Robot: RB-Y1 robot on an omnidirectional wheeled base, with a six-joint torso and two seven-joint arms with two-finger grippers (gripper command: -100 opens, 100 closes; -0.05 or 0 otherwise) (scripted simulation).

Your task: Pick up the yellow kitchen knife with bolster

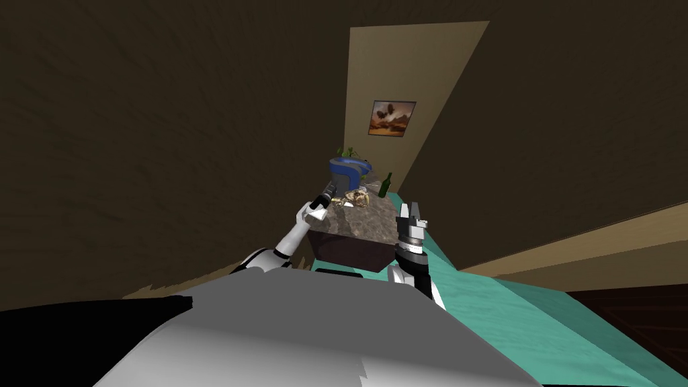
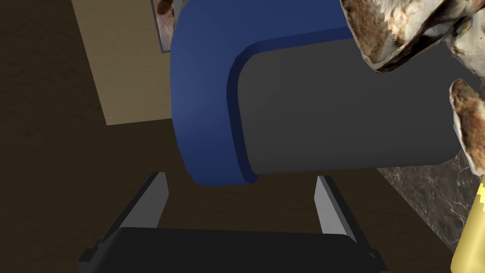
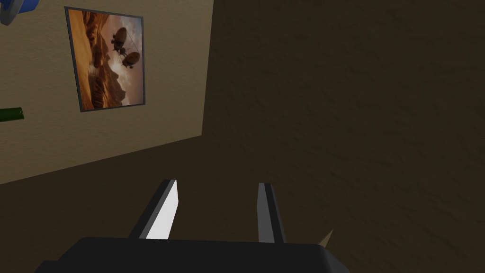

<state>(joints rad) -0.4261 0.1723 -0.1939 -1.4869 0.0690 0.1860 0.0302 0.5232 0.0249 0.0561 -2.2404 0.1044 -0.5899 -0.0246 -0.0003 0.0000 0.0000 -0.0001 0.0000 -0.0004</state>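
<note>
While nothing is gripped yet, step: approach, left arm reaching in over the table's near corner.
Left gripper: fingers wide apart, nothing between them; aimed at the blue-and-grey pot, not at the knife.
Yellow knife: just a yellow end shows, off to the side outside one finger, over the stone tabletop and just below the lumps; I take it for the handle, but blade and bolster can't be made out.
Next move (judgement): shift the hand sideways toward the yellow piece, line the fingers up across the handle, drop to the tabletop, then close.
In the way: rough brown-and-white lumps sit right beside the knife, and the pot is close ahead; a sloppy sideways sweep could knock either.
Right gripper: fingers apart with a narrower gap, holding nothing; raised at the table's right near corner, idle.
Other stuff: green bottle at the far right of the table, small plant behind the pot, teal floor strip running to the right.
</note>
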